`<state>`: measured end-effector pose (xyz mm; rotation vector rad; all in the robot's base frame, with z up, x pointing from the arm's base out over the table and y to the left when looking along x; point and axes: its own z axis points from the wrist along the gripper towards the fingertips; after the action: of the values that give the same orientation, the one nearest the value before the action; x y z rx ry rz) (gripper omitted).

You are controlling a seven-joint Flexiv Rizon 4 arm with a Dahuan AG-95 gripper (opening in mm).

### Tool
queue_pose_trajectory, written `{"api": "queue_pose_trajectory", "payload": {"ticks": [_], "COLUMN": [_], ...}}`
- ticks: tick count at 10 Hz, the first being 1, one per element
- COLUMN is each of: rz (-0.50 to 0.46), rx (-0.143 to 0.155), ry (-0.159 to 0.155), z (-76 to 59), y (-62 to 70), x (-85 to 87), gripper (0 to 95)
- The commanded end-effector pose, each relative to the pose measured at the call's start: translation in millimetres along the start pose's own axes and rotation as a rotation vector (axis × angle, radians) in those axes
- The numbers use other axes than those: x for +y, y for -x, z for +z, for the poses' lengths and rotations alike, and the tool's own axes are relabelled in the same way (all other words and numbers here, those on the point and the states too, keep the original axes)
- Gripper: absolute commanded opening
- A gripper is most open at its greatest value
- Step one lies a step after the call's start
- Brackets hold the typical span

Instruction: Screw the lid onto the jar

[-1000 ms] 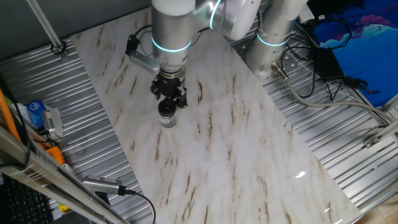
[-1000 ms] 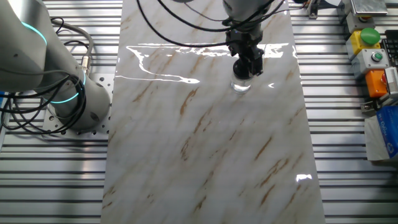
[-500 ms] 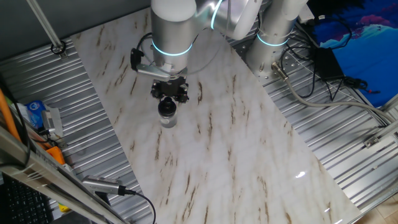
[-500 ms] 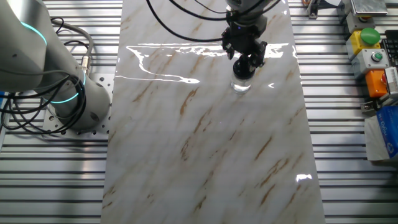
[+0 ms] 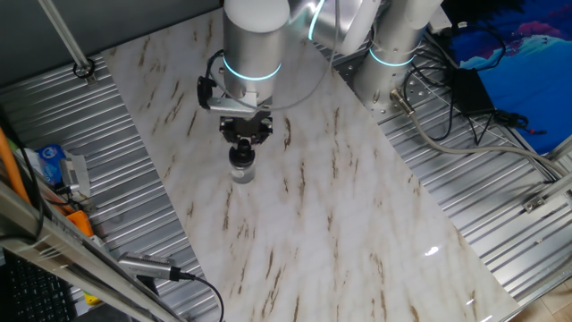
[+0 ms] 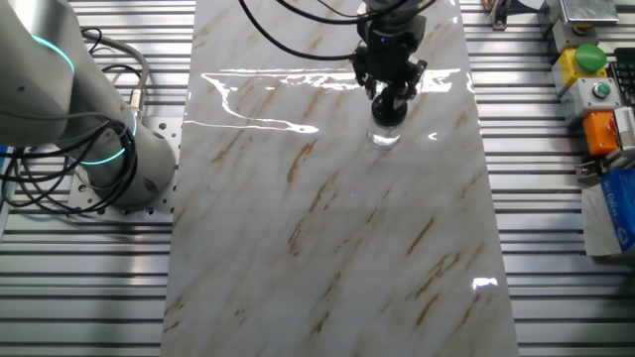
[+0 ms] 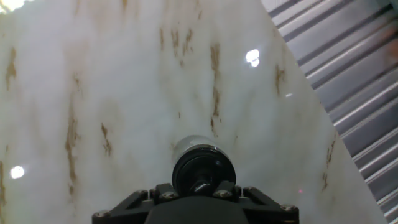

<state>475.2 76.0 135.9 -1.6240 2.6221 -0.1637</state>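
Observation:
The clear glass jar [image 5: 241, 170] stands upright on the marble table, toward its far left part. The black lid [image 5: 241, 154] sits on its mouth. They also show in the other fixed view, the jar [image 6: 385, 134] under the lid [image 6: 389, 111]. In the hand view the round lid [image 7: 203, 169] covers the jar, with a strip of glass rim [image 7: 186, 144] showing behind it. My gripper [image 5: 246, 139] hangs straight above the lid, also seen in the other fixed view [image 6: 390, 91]. Its fingers close around the lid's top edge.
The marble table top [image 5: 340, 224] is ringed by ribbed metal decking [image 5: 483, 206]. The arm's base [image 5: 393, 54] and cables stand behind the jar. A second arm [image 6: 60, 109] is at the table's side. A button box [image 6: 590, 74] and small items lie on the decking.
The wrist has turned counter-clockwise seen from above, over the jar. The fingers sat lower around the lid one second ago; they now stand a little higher and closer together. Jar and lid have not moved.

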Motion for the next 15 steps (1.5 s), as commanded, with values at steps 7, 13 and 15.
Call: {"api": "queue_pose_trajectory", "payload": {"ticks": [7,13,15], "rz": [0.254,0.818,0.973], "rx": [-0.047,-0.093,-0.102], "ry": [0.029,-0.001,0.005], "z": [2.7,3.3,3.5], "y": [0.4,-1.0,-1.1], "x": [-0.5,-0.5,-0.5], "gripper": [0.0,0.0,0.0]}}
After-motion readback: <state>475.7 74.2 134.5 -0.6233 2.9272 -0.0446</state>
